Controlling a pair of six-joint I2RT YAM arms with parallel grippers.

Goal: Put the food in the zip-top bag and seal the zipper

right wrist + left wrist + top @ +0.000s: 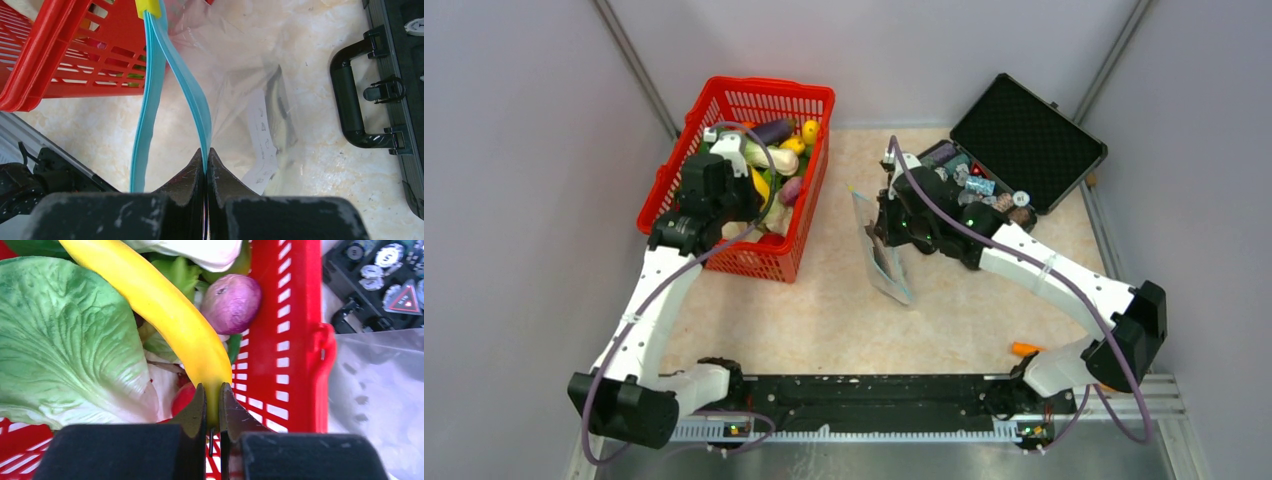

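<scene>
Jaws on both arms are pinched tight on something. The left gripper (pixel 212 410) has the very tip of a long yellow piece (pixel 160 305) nipped between its fingers, and the right gripper (pixel 206 165) is clamped on one lip of the zipper (pixel 199 107).

Biggest to smallest: the red mesh basket (pixel 759 262) sits far left on the table (pixel 844 320), heaped with the food (pixel 774 160), and the black case (pixel 1029 135) lies open at far right. Between them the zip-top bag (pixel 886 255) hangs off the right gripper. From the right wrist the mouth gapes, with one blue lip held and the other bowing away toward the basket. Down in the basket, the yellow piece lies across a big lettuce leaf (pixel 65 340), with a purple onion (pixel 231 302) just beside it.

My read is that a pick is just starting (there's a dark shape by the bag's white label, maybe a piece already inside, can't tell).

What worries me:
- That grip is right at the narrow, rounded end of a long smooth piece, so on the lift it could pivot or squirt out.
- The piece is nestled among its neighbours, so it might drag the leaf along.
- The bag mouth is a slim slot held by one lip only. A long piece coming in crooked could snag the free lip or yank the strip out of the pinch.
</scene>
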